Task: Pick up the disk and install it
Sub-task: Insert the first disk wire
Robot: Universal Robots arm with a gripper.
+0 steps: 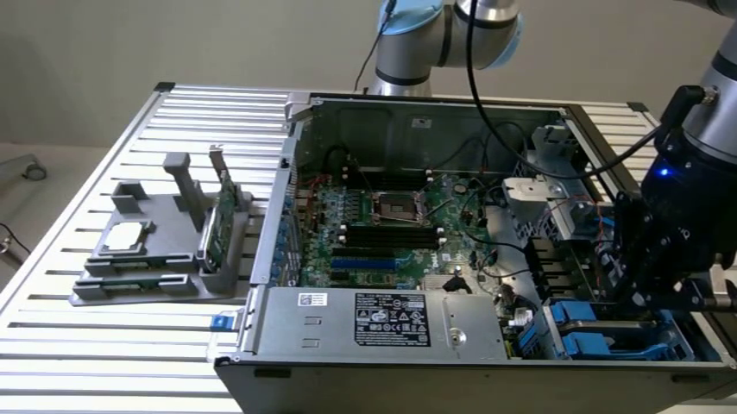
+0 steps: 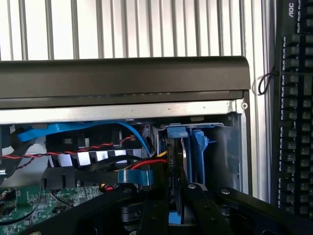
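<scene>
Gripper (image 1: 657, 289) is down inside the open PC case (image 1: 302, 155) at its front corner on the exterior view's right, over the drive bay w/ blue carriers (image 1: 582, 332). In wrist view the fingers (image 2: 195, 208) look clamped on the disk (image 2: 177, 152), which stands on edge, blue carrier frame at its top, seated in the bay's inner slot, away from the case wall. Grey parts holder (image 1: 150, 259) w/ chip and green card sits on the slatted table (image 1: 69, 345), well apart from the case; keyboard (image 2: 293, 112) lies beside the case.

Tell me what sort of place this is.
Probably a robotics lab bench for computer assembly: an open PC case lies on a slatted aluminium table, a grey fixture holds spare parts, and a keyboard sits alongside.
</scene>
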